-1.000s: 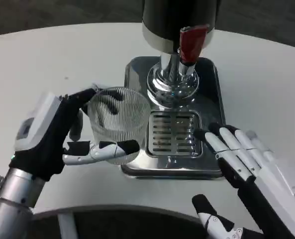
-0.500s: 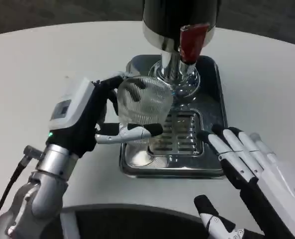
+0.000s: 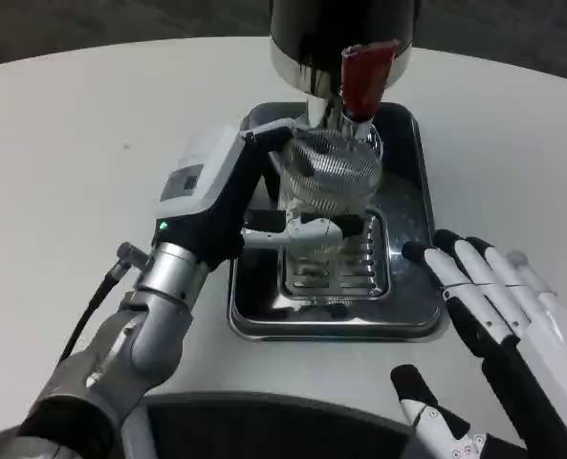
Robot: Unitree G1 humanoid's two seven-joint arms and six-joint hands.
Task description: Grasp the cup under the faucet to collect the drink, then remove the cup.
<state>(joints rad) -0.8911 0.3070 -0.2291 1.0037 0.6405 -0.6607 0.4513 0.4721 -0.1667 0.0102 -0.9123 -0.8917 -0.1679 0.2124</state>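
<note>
A white, rounded surface (image 3: 92, 124) is seen under even light, its curved far edge set against dark grey floor (image 3: 120, 19) along the top of the view.

Left hand (image 3: 228, 196) carried cup (image 3: 328, 182) under faucet (image 3: 362, 81).

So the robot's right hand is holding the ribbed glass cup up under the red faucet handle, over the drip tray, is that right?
Not quite: the head view shows the left hand holding the ribbed glass cup under the red faucet handle, over the drip tray. The right hand rests open beside the tray, holding nothing.
</note>
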